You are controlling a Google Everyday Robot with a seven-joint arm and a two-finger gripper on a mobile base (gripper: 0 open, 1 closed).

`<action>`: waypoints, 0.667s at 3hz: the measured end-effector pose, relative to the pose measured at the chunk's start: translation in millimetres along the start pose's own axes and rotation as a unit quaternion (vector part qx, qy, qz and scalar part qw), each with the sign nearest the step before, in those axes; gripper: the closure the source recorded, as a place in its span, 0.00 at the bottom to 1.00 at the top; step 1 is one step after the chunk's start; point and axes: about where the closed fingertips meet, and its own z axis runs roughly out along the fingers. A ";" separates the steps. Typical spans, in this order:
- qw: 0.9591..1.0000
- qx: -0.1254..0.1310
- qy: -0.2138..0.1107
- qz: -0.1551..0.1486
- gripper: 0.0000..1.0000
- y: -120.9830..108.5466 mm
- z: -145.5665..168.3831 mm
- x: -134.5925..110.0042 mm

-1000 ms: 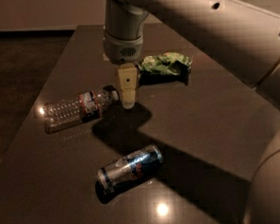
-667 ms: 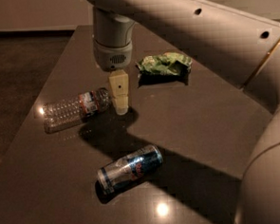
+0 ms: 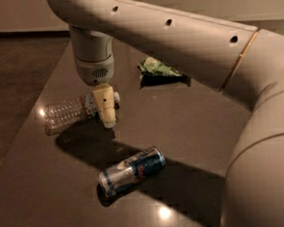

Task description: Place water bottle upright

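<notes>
The water bottle (image 3: 69,113) lies on its side on the dark table (image 3: 191,131) at the left, its white cap pointing right and its red-and-white label near the cap end. My gripper (image 3: 106,108) hangs straight down from the arm over the bottle's cap end, its cream fingers in front of the neck and part of the label. The cap shows just to the right of the gripper.
A blue-and-silver drink can (image 3: 132,170) lies on its side in front of the bottle. A green crumpled snack bag (image 3: 159,70) lies at the back. The table's left edge runs close to the bottle's base, with the floor beyond.
My gripper has moved left toward the bottle and now covers its neck. The bottle, can and bag have not moved on the table.
</notes>
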 end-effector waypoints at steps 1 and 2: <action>1.000 -0.006 0.012 -0.004 0.12 -3.0 8.1 -8.3; 1.000 -0.004 0.022 -0.009 0.26 -5.9 8.3 -12.9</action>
